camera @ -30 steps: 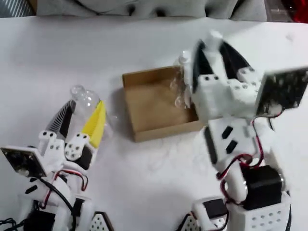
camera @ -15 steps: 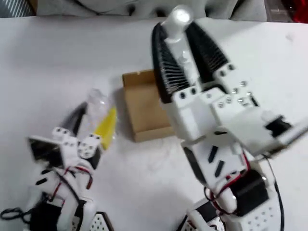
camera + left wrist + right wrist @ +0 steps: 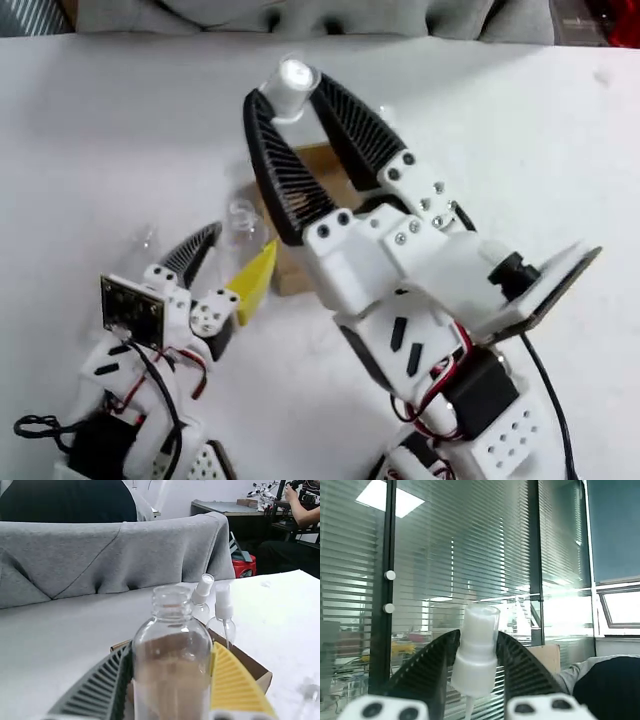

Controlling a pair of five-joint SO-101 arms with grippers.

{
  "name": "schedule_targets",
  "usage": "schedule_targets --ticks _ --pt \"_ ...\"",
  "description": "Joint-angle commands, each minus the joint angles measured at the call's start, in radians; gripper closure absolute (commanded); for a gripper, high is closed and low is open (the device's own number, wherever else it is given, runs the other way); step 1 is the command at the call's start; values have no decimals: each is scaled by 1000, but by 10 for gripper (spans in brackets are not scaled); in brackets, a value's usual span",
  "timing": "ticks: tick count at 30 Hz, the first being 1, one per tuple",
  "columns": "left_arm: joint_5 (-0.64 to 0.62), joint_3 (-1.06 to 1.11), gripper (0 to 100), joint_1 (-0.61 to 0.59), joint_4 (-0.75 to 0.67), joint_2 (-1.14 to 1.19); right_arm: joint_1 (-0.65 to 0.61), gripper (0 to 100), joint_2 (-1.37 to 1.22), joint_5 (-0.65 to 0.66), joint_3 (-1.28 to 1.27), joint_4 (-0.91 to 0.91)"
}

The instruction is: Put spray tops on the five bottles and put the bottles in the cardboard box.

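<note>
Left claw [image 3: 240, 238] clamped around uncapped clear bottle [image 3: 171, 650], upright, just beside cardboard box [image 3: 246, 660] on its side toward table [image 3: 120, 130] left edge. Box sits mid-table. Right claw [image 3: 290, 98] pinches white spray top [image 3: 476, 652], raised above box. Two capped bottles [image 3: 222, 622] stand inside box.

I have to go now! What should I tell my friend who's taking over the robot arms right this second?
Left gripper: shut on an uncapped bottle, held upright in front of the box.
Right gripper: shut on a spray top, held up high.
Done: two capped bottles stand in the box.
Left: put the spray top on the held bottle, box it, then do the rest of the five.
</note>
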State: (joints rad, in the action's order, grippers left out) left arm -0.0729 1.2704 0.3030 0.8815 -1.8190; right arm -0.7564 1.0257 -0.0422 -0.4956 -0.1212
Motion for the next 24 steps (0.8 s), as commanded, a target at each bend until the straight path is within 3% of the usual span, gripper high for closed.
schedule_targets --ticks 1,12,24 --pt "11 -3 947 12 -25 -12 -8 981 5 -2 -6 15" --pt "6 12 947 -18 -31 -12 58 982 -113 -9 41 12" --pt "6 28 947 -44 -34 -12 59 981 -99 -101 210 -249"
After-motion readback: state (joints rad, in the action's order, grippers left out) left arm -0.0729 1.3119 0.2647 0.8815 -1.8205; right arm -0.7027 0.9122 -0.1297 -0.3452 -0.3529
